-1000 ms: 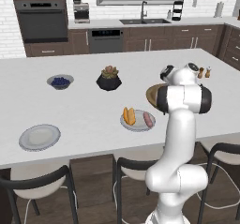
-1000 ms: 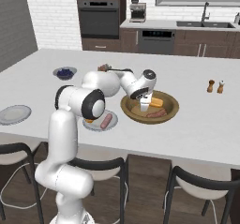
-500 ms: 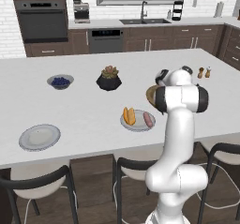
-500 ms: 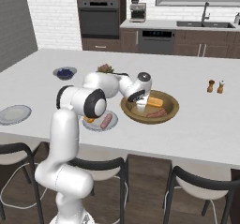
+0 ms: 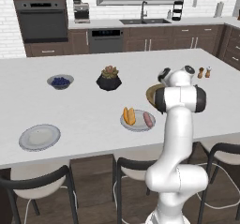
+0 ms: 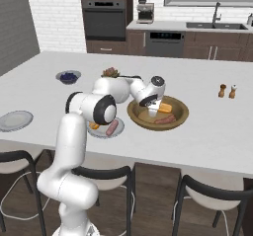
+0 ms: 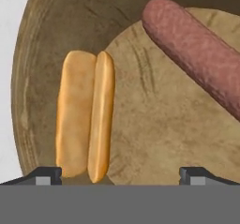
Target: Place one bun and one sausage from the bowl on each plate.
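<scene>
My gripper [image 6: 153, 112] hangs fingers-down inside the golden-brown bowl [image 6: 179, 105], open and holding nothing. In the hand view its fingertips [image 7: 47, 174] stand wide apart, the left one just below a bun [image 7: 85, 120] on the bowl [image 7: 33, 68] floor. A sausage [image 7: 197, 54] lies further off to the upper right. From the right base, the bun [image 6: 166, 106] and sausage [image 6: 165, 119] sit beside the fingers. The near plate [image 5: 138, 125] carries a bun [image 5: 129, 116] and a sausage [image 5: 148, 119]. The other plate [image 5: 40, 137] is bare.
A small grey bowl of blue berries [image 5: 60, 81] and a black plant pot [image 5: 108, 80] stand further back on the counter. Salt and pepper shakers [image 6: 227, 91] sit at the right. My own arm hides most of the bowl [image 5: 151, 94] in the left base view. Stools line the near edge.
The hand has shifted slightly over the bowl and sunk a little toward its floor. The jaws stay open; bun, sausage and plates have not moved.
</scene>
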